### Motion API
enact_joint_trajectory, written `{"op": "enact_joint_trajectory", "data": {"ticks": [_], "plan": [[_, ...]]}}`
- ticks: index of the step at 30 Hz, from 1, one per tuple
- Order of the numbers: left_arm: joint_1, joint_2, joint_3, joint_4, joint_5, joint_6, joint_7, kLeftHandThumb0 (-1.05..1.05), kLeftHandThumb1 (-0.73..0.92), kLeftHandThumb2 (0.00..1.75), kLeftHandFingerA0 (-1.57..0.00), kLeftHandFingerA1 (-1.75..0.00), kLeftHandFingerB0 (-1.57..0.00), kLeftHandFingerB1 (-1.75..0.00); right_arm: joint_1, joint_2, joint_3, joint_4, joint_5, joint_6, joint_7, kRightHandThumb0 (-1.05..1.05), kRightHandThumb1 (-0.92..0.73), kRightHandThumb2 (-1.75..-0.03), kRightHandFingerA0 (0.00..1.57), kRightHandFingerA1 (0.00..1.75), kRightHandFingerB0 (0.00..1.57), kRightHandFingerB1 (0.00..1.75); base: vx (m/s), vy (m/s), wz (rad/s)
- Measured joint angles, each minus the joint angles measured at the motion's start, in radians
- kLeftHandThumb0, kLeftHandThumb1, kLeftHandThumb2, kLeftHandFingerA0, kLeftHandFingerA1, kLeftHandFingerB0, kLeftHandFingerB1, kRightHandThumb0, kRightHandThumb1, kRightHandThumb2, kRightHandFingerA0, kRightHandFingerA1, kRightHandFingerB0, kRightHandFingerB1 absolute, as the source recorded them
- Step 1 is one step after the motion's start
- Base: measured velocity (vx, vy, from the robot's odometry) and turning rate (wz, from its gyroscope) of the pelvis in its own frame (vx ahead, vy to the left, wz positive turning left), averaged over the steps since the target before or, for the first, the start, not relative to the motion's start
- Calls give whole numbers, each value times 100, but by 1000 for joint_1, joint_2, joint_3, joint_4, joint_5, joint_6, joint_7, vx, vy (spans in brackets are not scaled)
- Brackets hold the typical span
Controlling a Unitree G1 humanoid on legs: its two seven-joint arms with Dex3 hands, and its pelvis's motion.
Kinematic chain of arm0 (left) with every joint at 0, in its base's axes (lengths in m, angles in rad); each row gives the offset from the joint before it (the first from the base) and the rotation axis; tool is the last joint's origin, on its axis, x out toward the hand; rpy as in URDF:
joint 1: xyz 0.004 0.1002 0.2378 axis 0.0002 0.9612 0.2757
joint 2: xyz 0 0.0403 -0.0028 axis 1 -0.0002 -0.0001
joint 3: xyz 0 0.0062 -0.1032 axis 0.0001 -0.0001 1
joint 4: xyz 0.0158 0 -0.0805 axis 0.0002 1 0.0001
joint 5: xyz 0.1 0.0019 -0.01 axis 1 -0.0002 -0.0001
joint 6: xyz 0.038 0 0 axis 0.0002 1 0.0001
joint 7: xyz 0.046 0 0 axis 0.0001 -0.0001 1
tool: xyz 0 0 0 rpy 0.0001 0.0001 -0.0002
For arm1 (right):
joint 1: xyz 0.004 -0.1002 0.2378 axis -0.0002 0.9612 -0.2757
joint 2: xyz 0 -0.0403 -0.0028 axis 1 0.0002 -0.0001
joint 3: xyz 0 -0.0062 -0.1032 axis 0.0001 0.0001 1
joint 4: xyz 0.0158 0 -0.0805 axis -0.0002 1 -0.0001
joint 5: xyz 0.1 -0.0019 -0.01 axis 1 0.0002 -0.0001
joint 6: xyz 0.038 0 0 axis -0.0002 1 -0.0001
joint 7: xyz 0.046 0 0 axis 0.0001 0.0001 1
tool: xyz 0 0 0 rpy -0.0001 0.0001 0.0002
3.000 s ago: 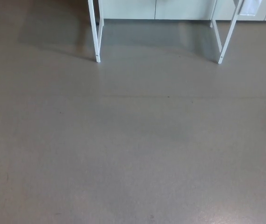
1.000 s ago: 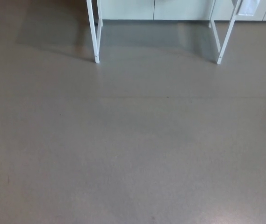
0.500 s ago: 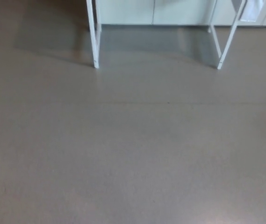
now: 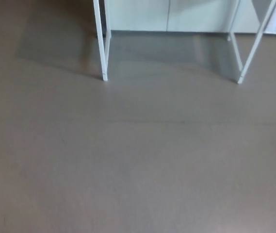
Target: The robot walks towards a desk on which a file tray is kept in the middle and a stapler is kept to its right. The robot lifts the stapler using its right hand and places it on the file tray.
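Desk legs (image 4: 101, 48), four white ones on grey floor (image 4: 138, 170), both hands out of frame, finger state untellable

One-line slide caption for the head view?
Grey floor with white metal desk legs at the top edge, desktop out of frame.

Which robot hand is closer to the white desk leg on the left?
Neither can be judged: the left hand and the right hand are both out of the picture. Four white desk legs, white cabinet fronts and grey floor show.
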Motion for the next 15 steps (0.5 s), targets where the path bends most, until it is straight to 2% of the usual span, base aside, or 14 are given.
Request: {"op": "enact_joint_trajectory", "data": {"ticks": [6, 7, 10, 12, 13, 14, 15], "plan": [[23, -11, -29, -22, 3, -5, 0, -78, 70, 101, 0, -27, 0, -18, -28, -13, 4, 3, -4, -11, -4, -76, -53, -91, 1, 26, 2, 17, 239, -100, 1], [25, -11, -30, -22, 3, -5, 0, -75, 69, 103, 0, -33, -3, -25, -28, -15, 7, 0, -7, -11, -5, -78, -53, -91, 0, 24, 0, 13, 148, -56, -4], [31, -11, -40, -23, 4, -5, 7, -76, 69, 103, -1, -35, -3, -24, -30, -18, 18, -3, -13, -5, -4, -76, -53, -95, 0, 27, 0, 16, 168, -22, -9], [32, -11, -50, -22, 7, -6, 13, -77, 69, 101, 0, -29, -4, -21, -29, -19, 23, -6, -17, 0, -2, -78, -54, -93, 1, 28, 0, 13, 267, 93, 0], [29, -15, -51, -21, 6, -5, 15, -77, 69, 101, 0, -29, -4, -21, -30, -21, 26, -2, -19, 1, 0, -78, -54, -93, 1, 28, 0, 13, 272, 175, 63], [24, -18, -50, -23, 5, -8, 15, -77, 70, 103, 0, -32, -2, -21, -38, -24, 29, 0, -22, 3, 1, -73, -66, -60, 3, 32, 0, 16, 271, 140, -45], [23, -11, -49, -26, 5, -9, 18, -77, 70, 103, 0, -32, -2, -21, -46, -24, 30, 2, -23, 1, 4, -73, -66, -60, 3, 32, 0, 16, 265, 131, -8]]}}
